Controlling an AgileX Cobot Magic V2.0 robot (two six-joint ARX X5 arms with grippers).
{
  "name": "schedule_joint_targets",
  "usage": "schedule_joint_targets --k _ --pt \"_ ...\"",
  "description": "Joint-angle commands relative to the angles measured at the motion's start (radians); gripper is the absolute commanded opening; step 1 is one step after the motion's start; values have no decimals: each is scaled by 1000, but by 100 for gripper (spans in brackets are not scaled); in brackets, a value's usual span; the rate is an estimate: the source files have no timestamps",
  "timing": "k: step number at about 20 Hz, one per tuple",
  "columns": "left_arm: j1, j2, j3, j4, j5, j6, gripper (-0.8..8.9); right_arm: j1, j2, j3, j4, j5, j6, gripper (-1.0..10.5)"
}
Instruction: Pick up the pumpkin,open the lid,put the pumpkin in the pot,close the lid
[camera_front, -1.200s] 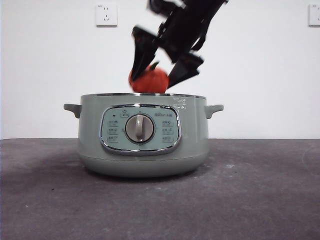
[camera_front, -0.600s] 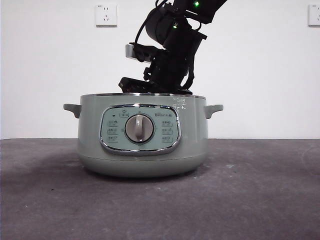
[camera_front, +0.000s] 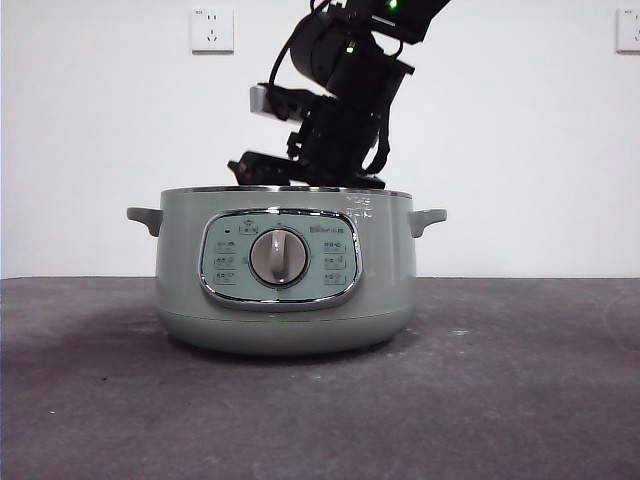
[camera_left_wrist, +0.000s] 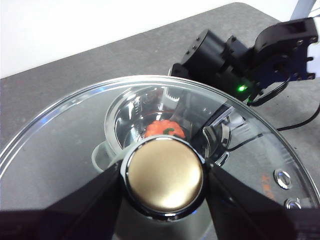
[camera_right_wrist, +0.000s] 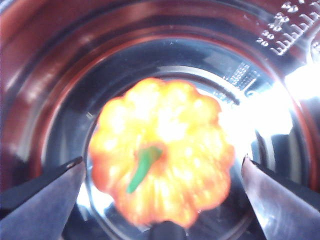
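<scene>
While held aloft on the left, pinched at its knob (camera_left_wrist: 164, 172) by the left gripper (camera_left_wrist: 163, 176), both jaws pressed against that knob: the lid (camera_left_wrist: 65, 145), glass face roughly level, off the pot (camera_front: 285, 270) and above it. Likely stiff, fairly heavy, breakable, and slick on glass and chrome rim; best taken by the knob alone, as now, and lowered flat. Seen down through the glass: the open pot, with the pumpkin (camera_left_wrist: 164, 129) near the middle of its shiny bowl. In the middle of the front view, standing on the dark table (camera_front: 500, 400) with dial (camera_front: 279, 257) toward the camera and a small handle at each side; no sight of the pumpkin behind the wall from there. Reaching down past the rim from the upper right: the right arm (camera_front: 345, 110), tips hidden inside. In the right wrist view: right gripper (camera_right_wrist: 162, 161) spread wide, one jaw to each side of the pumpkin, apart from it as far as can be told. Apparently resting on the pot's bottom. Squat and round, so no real long axis; short axis upright, green stem (camera_right_wrist: 142, 167) pointing up toward the wrist camera and curling aside. Probably light and firm, ribbed, liable to roll; if lifted again, best pinched across the widest ribs. Judged done: pumpkin in. Left to do: draw the right gripper clear, then set the lid down.
</scene>
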Motion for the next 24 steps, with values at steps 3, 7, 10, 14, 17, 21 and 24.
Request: schedule_joint_targets --k 3,7,10,14,17,21,24 --pt "0 0 5 53 11 5 -9 -8 -229 0 -22 136 61 630" --pt "-25 84 5 113 14 17 -9 -26 -541 0 -134 185 113 630" --pt "-68 178 5 202 14 17 -9 -24 -687 0 -217 178 117 630" --pt "-122 317 5 348 13 18 -9 -12 -817 0 -328 177 140 629" --pt "-135 387 5 422 13 22 -9 -9 -860 0 -377 177 144 629" --pt "-149 475 5 511 11 22 -9 -8 -898 0 -426 177 159 629" --pt "-153 532 5 563 10 22 -9 2 -911 0 -466 177 167 629"
